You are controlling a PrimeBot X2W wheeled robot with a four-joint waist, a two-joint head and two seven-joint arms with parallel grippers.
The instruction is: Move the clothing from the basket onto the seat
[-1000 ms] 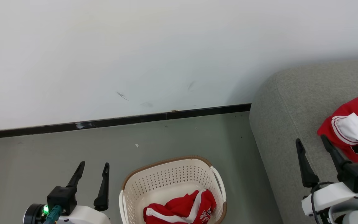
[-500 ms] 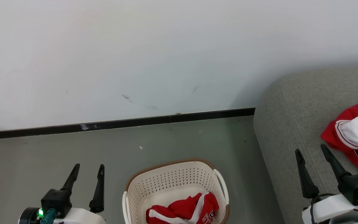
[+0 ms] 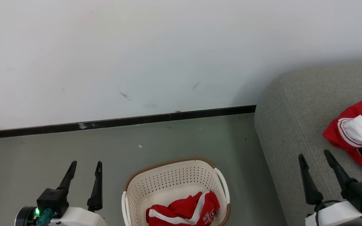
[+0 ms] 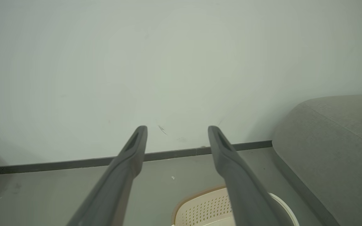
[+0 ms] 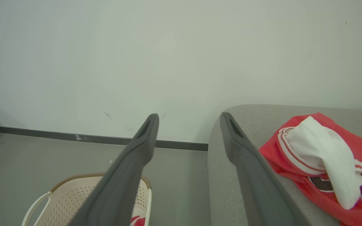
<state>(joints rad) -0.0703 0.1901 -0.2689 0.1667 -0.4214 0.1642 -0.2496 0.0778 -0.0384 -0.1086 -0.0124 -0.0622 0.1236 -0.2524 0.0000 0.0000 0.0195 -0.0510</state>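
Task status: about half complete, judged from the present layout.

- **Done:** the collared red garment [image 3: 361, 110] lies crumpled on the seat [image 3: 294, 119].
- **Left to do:** the second red garment [image 3: 181, 210], white-striped with small lettering, lies bunched in the basket [image 3: 168, 163]. The basket stands on the floor [image 3: 74, 147] just beside the seat.
- **Left gripper** [image 3: 86, 164]: fingers spread wide, nothing held, hovering over the floor to the left of the basket.
- **Right gripper** [image 3: 313, 154]: fingers spread wide, nothing held, above the seat, near the collared garment but apart from it.

Remaining work: reach into the basket, grasp the second garment, and carry it onto the seat.
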